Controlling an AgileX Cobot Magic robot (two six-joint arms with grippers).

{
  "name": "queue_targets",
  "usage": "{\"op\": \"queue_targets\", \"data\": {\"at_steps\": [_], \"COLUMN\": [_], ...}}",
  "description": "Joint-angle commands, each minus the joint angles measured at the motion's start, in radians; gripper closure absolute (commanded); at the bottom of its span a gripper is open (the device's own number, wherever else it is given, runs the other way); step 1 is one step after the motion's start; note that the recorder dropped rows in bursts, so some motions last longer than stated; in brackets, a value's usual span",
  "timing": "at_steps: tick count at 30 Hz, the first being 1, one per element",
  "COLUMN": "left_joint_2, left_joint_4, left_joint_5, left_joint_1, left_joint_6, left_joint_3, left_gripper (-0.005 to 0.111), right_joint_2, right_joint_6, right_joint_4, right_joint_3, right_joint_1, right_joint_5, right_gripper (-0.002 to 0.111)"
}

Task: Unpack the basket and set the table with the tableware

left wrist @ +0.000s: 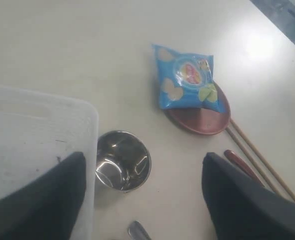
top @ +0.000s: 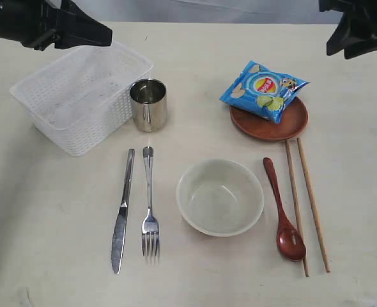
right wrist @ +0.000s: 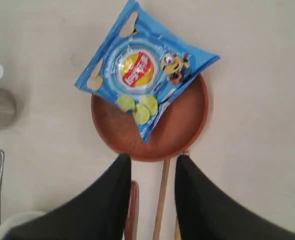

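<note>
The white basket [top: 80, 96] stands empty at the back left, and the steel cup [top: 149, 104] stands upright beside it. In front lie the knife [top: 122, 211], fork [top: 149, 204], cream bowl [top: 220, 197], wooden spoon [top: 283, 211] and two chopsticks [top: 313, 204]. The red-brown plate [top: 265, 130] carries the blue snack packet [top: 263, 89]. My left gripper [left wrist: 143, 156] hangs open high over the cup [left wrist: 123, 161] and the basket's edge [left wrist: 32, 130], holding nothing. My right gripper [right wrist: 153, 159] is partly shut and empty above the near rim of the plate [right wrist: 177, 125].
Both arms are raised at the back corners of the cream table [top: 48, 211], the left arm [top: 80, 32] above the basket and the right arm [top: 358, 29] beyond the plate. The packet [right wrist: 137, 70] covers part of the plate.
</note>
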Motion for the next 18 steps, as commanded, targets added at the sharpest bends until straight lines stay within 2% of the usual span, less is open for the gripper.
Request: {"op": "queue_targets", "data": {"at_steps": [1,6,9,18], "left_joint_2": [-0.007,-0.007,-0.007,-0.007], "left_joint_4": [-0.005,-0.005,-0.005,-0.005], "left_joint_5": [0.009,0.011,0.011,0.017], "left_joint_1": [-0.007,-0.007,-0.007,-0.007], "left_joint_6": [0.006,0.006,0.006,0.006], "left_joint_3": [0.006,0.006,0.006,0.006], "left_gripper": [0.045,0.045,0.045,0.045], "right_joint_2": [-0.015,-0.015,-0.015,-0.01], "right_joint_6": [-0.008,0.0,0.079,0.254], "right_joint_4": [-0.02,-0.031,-0.105,-0.207], "right_joint_3": [-0.003,0.035,0.108,0.371], "right_joint_1": [0.055,0.141,0.186,0.28], "right_joint_5": [0.06,0.071,0.063,-0.221], "right_gripper": [0.078,0.078,0.078,0.078]}}
